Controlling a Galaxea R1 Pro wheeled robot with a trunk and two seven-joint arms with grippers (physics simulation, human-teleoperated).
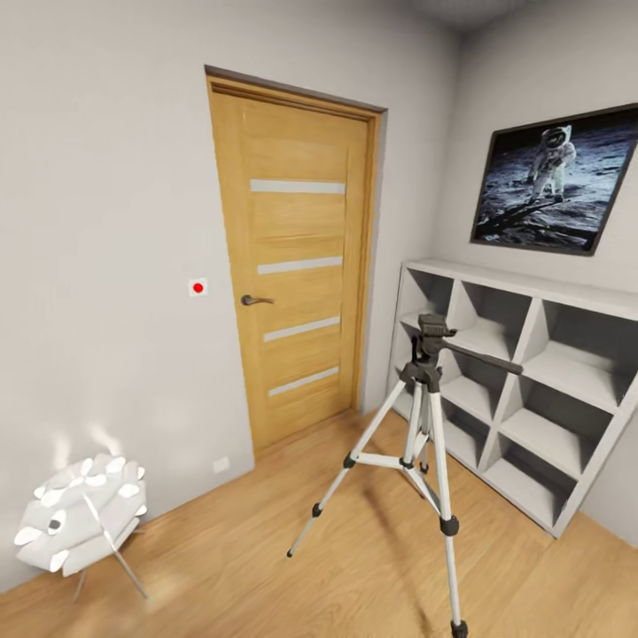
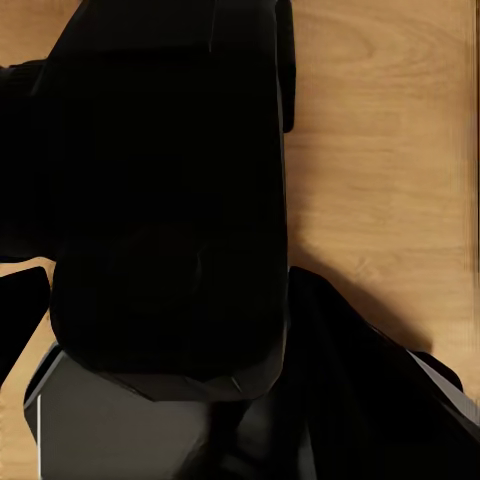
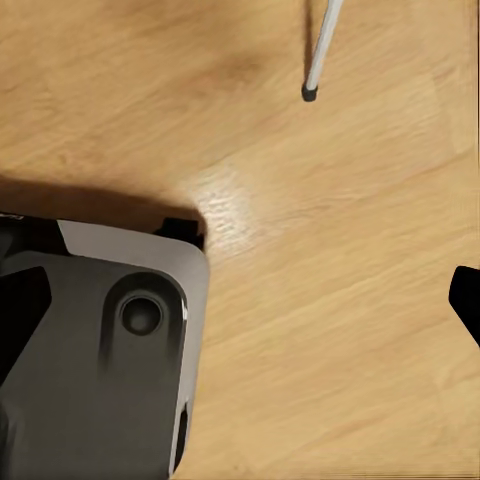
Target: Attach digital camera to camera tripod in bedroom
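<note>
Nearest, the left wrist view showed a big black boxy mass over the plank floor [image 2: 390, 150], probably the digital camera [image 2: 170, 190] held close; whether the left jaws clamped it could not be told. The right wrist view looked down at bare floor and one tripod foot [image 3: 310, 93]; the right jaws' state was unclear too. Farther off, ahead and slightly right, the camera tripod [image 1: 425, 416] stood upright, head bare, between the door [image 1: 297, 257] and white shelves [image 1: 532, 390].

Home bedroom, oak door [image 1: 297, 266], white cube shelves [image 1: 523, 390], astronaut poster [image 1: 556, 180], wood plank floor [image 1: 372, 549]
</note>
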